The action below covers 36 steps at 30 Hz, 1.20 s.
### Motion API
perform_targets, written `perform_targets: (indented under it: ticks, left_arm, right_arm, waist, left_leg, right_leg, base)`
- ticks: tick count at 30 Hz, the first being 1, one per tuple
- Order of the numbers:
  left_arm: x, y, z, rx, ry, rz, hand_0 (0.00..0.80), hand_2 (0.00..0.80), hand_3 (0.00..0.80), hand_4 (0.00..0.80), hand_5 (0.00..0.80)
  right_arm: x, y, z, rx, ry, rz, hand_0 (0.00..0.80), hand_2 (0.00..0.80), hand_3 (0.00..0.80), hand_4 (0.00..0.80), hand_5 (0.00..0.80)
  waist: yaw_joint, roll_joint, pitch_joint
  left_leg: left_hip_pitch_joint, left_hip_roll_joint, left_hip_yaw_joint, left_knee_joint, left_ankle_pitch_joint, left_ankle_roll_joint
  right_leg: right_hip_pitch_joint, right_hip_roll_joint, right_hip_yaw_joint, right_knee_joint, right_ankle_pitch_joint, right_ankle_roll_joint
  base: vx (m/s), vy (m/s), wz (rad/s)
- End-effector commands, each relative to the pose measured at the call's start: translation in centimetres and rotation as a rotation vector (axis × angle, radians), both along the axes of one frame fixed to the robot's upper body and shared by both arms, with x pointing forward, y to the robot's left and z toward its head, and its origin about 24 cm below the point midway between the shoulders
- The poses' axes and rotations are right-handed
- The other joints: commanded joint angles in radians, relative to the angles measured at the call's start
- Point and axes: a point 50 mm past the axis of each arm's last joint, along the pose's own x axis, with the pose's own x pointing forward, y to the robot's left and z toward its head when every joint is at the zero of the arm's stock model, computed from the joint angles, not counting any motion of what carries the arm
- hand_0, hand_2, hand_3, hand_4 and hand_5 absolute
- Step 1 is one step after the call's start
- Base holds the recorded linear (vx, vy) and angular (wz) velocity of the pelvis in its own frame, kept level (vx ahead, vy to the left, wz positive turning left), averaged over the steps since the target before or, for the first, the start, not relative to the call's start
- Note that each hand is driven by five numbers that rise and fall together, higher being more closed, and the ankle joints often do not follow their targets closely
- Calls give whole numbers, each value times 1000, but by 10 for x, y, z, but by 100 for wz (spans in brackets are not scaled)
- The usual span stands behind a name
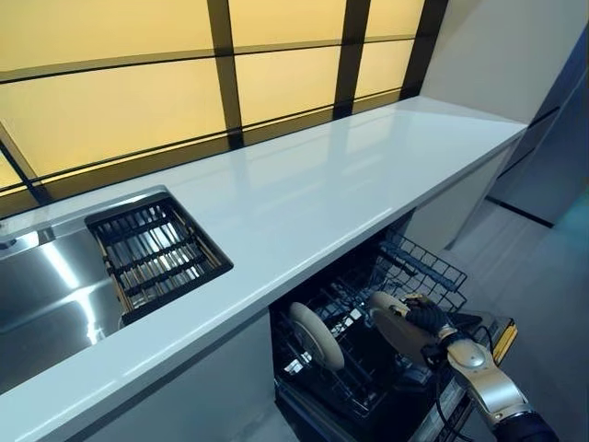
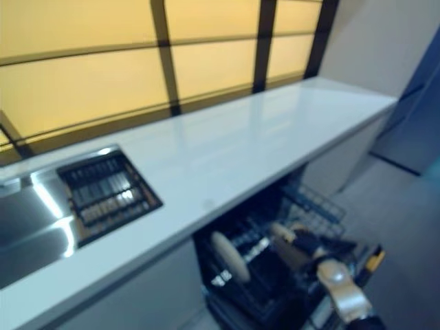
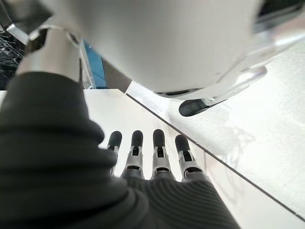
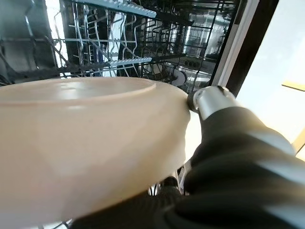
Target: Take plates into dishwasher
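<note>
Nearest to me, my right hand [image 1: 428, 318] grips a cream plate [image 1: 398, 327], thumb and fingers curled over its rim, holding it tilted above the pulled-out dishwasher rack [image 1: 419, 267]. From the right wrist view, the plate [image 4: 86, 143] fills most of the frame, with wire tines and dark rack bars close beyond its edge. A second plate [image 1: 317, 335] stands on edge in the rack, to the left of the held one, apart from it with tines between. That rack juts out from under the white counter [image 1: 304, 193]; the counter's front edge runs just above and behind both plates, leaving open room only on the outward side. On the counter's left end sits a steel sink [image 1: 46, 295] with a dark slatted tray [image 1: 156, 253] set in it, well apart from the rack. My left hand [image 3: 152, 157] shows only in its own wrist view, fingers straight and side by side, holding nothing, over pale floor.
</note>
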Motion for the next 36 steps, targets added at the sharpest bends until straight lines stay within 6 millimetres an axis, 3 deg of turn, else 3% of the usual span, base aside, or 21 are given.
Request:
perform_targets:
  ticks: [1,11,22,36]
  left_arm:
    - [24,5,8,38,-44,-117,0,0,0,0,0]
    - [28,6,11,33,-63,-131,0,0,0,0,0]
    - [39,13,20,20,-143,-119,0,0,0,0,0]
    - [38,24,25,24,-181,-67,0,0,0,0,0]
  right_arm:
    - [27,4,35,-31,-140,-11,800,800,800,800,800]
    - [46,-9,58,-76,-187,-101,800,800,800,800,800]
    - [57,-47,98,-170,-268,-200,800,800,800,800,800]
    - [61,-83,139,-294,-311,-283,800,800,800,800,800]
  waist:
    - [22,-14,13]
    - [53,3,46]
    - [82,44,128]
    - [119,89,213]
  left_leg:
    - [-68,-34,-68,25,9,43]
    - [-99,-52,-107,40,10,50]
    - [-181,-83,-164,134,-1,66]
    - [-238,-86,-198,187,7,62]
  right_leg:
    - [-34,0,-15,112,-47,-40]
    - [-58,-15,-29,144,-51,-42]
    - [-135,-80,-39,291,-85,-44]
    - [-184,-115,-48,403,-126,-57]
  base:
    - [46,6,8]
    - [36,0,6]
    - [7,28,12]
    - [4,3,8]
